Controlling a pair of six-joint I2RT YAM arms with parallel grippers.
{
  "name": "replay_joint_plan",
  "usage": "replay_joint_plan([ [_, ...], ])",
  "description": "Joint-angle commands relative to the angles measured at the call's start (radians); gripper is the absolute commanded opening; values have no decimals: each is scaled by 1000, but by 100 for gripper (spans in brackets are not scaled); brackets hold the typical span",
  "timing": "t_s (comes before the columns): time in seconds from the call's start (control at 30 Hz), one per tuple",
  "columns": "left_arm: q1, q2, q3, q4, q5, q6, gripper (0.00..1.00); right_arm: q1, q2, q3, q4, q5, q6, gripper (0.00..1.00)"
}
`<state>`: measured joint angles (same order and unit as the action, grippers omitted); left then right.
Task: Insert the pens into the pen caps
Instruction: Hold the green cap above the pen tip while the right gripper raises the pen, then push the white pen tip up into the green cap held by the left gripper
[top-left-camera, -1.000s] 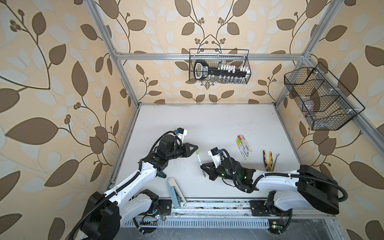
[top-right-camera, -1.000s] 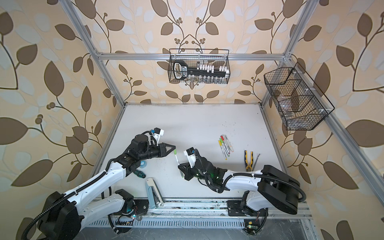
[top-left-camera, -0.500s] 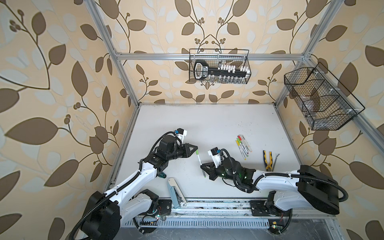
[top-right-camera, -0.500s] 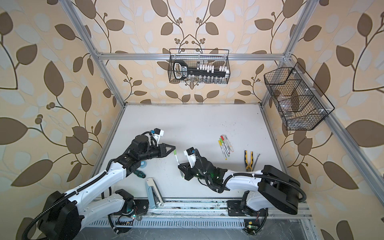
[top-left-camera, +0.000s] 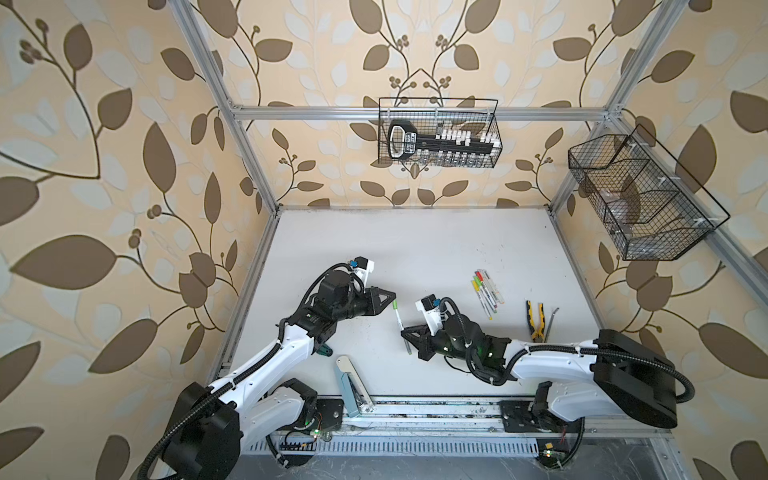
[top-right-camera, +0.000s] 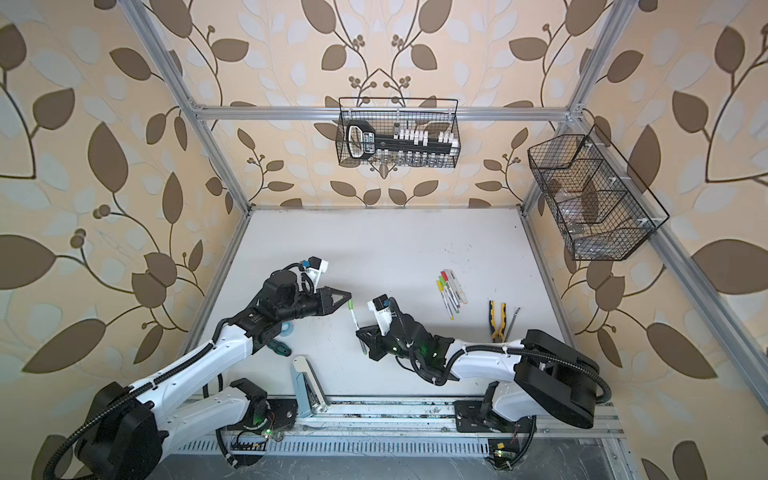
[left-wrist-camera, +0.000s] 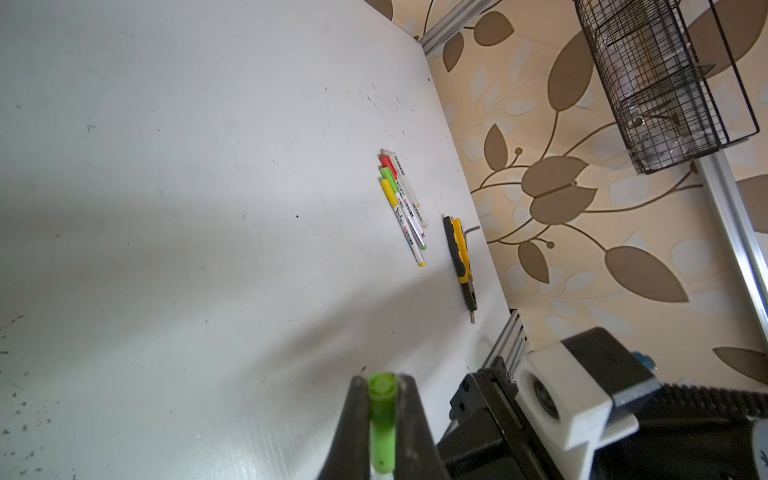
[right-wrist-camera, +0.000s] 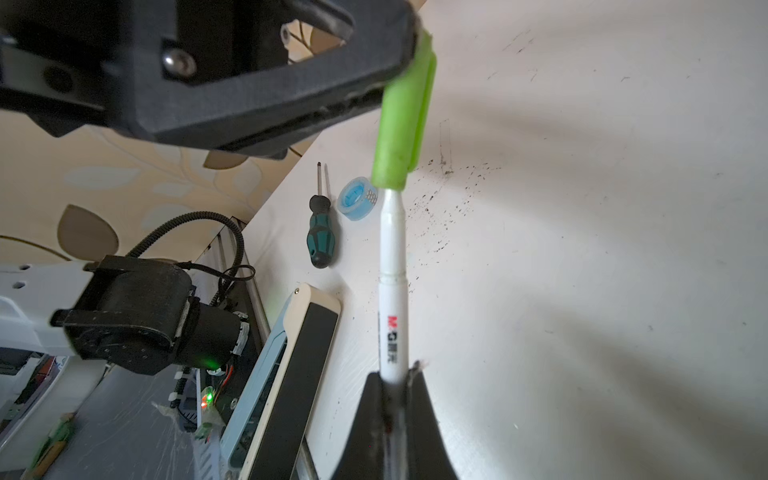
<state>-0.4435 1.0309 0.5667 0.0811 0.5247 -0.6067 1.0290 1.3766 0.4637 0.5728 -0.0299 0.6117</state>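
Green pen cap (right-wrist-camera: 401, 124) clamped in closed jaws of left gripper (left-wrist-camera: 381, 386), seated over tip of white pen (right-wrist-camera: 392, 282). Grips pen barrel in closed jaws of right gripper (right-wrist-camera: 395, 372), above table (top-left-camera: 415, 249) between both arms

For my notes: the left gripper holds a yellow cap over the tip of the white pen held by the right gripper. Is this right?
The cap is green, not yellow; the right wrist view shows it. The left gripper holds a green cap over the tip of the white pen held by the right gripper.
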Motion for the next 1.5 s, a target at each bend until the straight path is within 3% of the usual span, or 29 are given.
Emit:
replay_joint_plan([
  [0.0, 9, -13, -10, 45, 40, 7, 0, -11, -10, 9, 16, -3, -8, 0],
  [1.0, -60, 13, 2, 33, 51, 53, 1, -100, -41, 113, -33, -23, -57, 0],
  [1.13, -62, 11, 9, 26, 51, 53, 12, -105, -34, 140, -54, -37, -71, 0],
  [1.2, -62, 6, 9, 28, 47, 51, 27, -103, -32, 139, -48, -45, -67, 0],
  [1.47, -62, -64, -13, 45, 10, 39, 69, -87, -58, 114, -52, -32, -51, 0],
])
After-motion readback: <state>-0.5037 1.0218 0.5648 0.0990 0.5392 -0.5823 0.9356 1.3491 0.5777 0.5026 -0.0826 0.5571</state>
